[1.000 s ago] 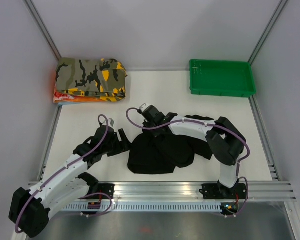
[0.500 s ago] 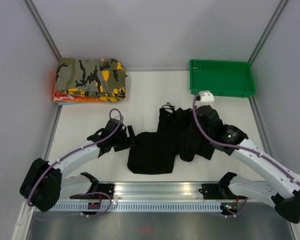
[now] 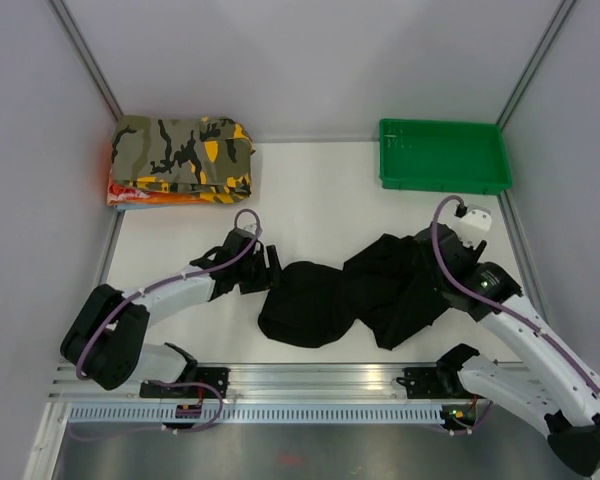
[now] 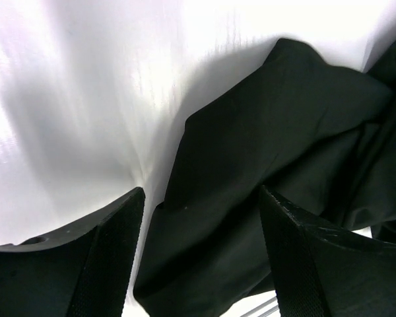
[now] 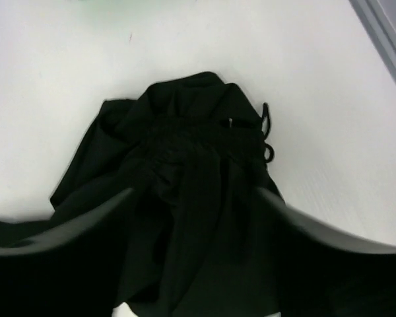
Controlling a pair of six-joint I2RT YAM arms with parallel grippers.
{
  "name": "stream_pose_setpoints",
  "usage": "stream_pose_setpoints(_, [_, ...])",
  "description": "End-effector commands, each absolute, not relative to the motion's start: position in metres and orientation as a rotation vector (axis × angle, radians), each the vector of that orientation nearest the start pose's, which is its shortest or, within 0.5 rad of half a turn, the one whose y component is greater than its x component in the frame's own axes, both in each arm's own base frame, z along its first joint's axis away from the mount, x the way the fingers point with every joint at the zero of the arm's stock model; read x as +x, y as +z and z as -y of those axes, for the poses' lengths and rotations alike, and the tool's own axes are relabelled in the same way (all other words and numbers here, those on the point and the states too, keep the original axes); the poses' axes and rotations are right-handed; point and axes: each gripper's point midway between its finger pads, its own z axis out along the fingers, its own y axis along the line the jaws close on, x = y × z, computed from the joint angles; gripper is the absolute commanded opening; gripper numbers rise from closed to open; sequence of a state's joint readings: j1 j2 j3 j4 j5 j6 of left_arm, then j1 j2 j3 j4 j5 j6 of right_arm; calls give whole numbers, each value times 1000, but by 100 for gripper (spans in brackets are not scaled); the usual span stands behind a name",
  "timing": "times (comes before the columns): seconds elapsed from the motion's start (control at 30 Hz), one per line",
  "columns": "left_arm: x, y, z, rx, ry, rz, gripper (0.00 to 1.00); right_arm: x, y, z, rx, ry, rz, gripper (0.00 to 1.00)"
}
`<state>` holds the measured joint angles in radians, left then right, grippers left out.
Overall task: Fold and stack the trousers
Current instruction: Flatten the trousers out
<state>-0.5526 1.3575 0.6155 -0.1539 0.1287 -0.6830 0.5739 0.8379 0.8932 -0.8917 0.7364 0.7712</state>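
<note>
White table: black trousers lie crumpled near the front edge. Left gripper jaws apart, straddling the left end. Right gripper jaws apart over the waistband, blurred. Far left: folded camo garment. Far right: green tray.

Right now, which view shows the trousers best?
The top external view: the whole crumpled trousers are in frame. Left wrist shows only the left end; right wrist shows the waistband end with its drawstring.
</note>
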Motion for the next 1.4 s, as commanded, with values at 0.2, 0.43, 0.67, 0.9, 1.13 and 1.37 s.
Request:
stream_pose_setpoints(0.2, [234,28,237,76,-776,-2587,57,273,230,-103,258,128,-2127,96])
stream_pose_setpoints(0.43, [242,27,237,51,-734,-2594,2,284,183,-132,165,147,-2282,98])
stream_pose_setpoints(0.67, [294,158,191,26,-407,-2284,2,281,168,-167,132,379,-2296,98])
stream_pose_setpoints(0.9, [300,304,131,-104,-258,-1909,2,284,154,-187,39,449,-2336,98])
stream_pose_setpoints(1.13, [286,299,85,-228,-31,-1946,2,290,131,-193,15,428,-2360,98])
stream_pose_setpoints(1.37, [276,315,68,-309,-6,-1907,2,283,96,-187,23,384,-2425,98])
